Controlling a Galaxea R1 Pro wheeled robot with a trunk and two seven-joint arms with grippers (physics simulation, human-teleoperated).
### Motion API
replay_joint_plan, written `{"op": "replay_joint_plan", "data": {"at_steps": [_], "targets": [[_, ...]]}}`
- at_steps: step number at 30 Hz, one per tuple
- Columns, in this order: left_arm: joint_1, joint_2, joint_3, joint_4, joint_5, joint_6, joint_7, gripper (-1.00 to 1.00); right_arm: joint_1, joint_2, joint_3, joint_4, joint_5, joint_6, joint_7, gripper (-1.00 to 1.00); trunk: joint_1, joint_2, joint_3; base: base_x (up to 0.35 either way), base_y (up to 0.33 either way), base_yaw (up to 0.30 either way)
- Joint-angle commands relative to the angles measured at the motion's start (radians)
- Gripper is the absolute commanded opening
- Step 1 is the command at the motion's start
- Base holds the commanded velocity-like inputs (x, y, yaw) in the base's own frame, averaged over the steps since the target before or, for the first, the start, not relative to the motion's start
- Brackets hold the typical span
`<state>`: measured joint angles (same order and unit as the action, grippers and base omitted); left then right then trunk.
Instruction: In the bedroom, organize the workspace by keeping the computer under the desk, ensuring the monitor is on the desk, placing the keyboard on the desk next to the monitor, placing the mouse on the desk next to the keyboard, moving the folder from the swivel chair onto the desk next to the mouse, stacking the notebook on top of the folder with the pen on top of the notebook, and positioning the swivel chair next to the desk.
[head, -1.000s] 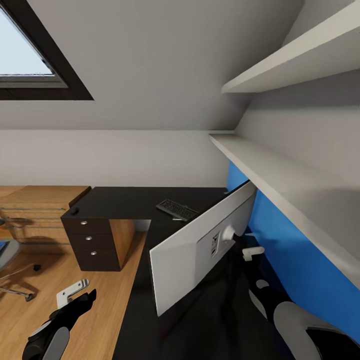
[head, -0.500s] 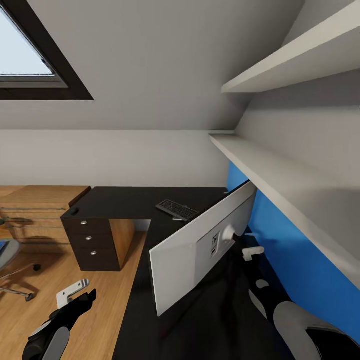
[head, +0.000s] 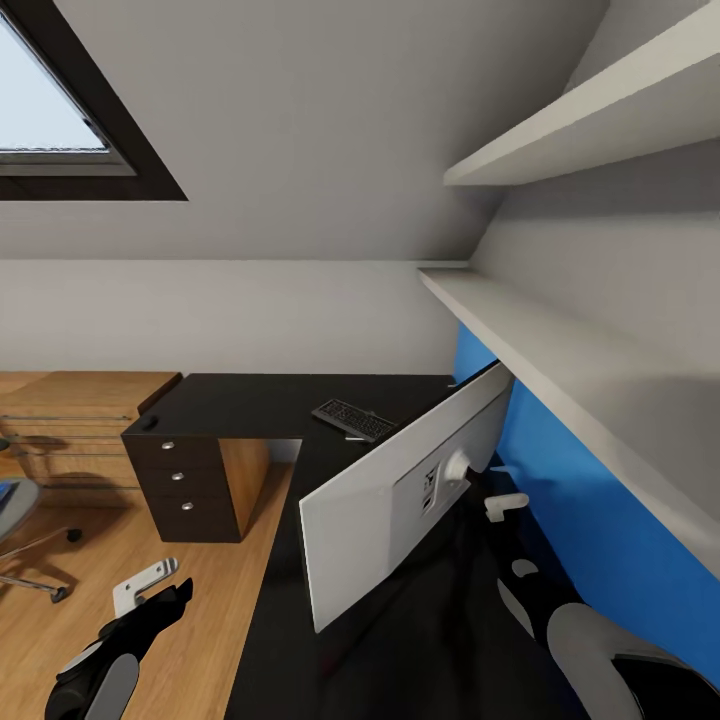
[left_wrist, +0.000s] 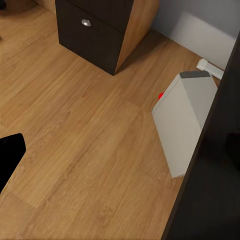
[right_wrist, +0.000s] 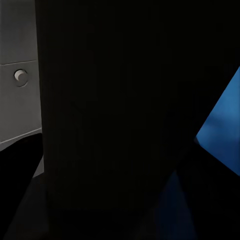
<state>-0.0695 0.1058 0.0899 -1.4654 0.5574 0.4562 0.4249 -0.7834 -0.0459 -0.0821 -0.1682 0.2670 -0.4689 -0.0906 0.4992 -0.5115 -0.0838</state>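
A sloped white ceiling (head: 300, 120) holds a dark-framed skylight (head: 60, 120) showing pale sky. Two white shelves (head: 560, 350) run along the right wall. Wood floor (head: 120, 540) meets a low wooden cabinet (head: 70, 420) at left.

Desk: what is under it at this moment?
Under the desk, the left wrist view shows the light grey computer standing on the wood floor. The desktop's edge covers its far side.
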Motion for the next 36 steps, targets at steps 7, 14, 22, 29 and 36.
{"op": "replay_joint_plan", "data": {"at_steps": [7,14,22,29,36], "targets": [[-0.001,0.000,-0.001,-0.001,0.010,0.003,0.008,1.00,-0.034,0.000,0.016,0.006,0.009,-0.004,-0.001,-1.00,0.012,0.000,-0.002,0.000,0.000,0.000],[-0.001,0.000,-0.001,-0.001,0.010,0.003,0.008,1.00,-0.034,0.000,0.016,0.006,0.009,-0.004,-0.001,-1.00,0.012,0.000,-0.002,0.000,0.000,0.000],[-0.001,0.001,-0.001,-0.001,0.011,0.003,0.008,1.00,-0.034,0.000,0.016,0.006,0.011,-0.004,-0.001,1.00,0.012,0.000,-0.002,0.000,0.000,0.000],[-0.001,0.000,-0.001,-0.001,0.011,0.003,0.008,1.00,-0.034,-0.001,0.016,0.006,0.011,-0.004,-0.001,1.00,0.012,0.000,-0.002,0.000,0.000,0.000],[-0.001,0.000,-0.001,-0.001,0.011,0.001,0.008,1.00,-0.034,0.000,0.016,0.006,0.011,-0.004,-0.001,1.00,0.012,0.000,-0.002,0.000,0.000,0.000]]}}
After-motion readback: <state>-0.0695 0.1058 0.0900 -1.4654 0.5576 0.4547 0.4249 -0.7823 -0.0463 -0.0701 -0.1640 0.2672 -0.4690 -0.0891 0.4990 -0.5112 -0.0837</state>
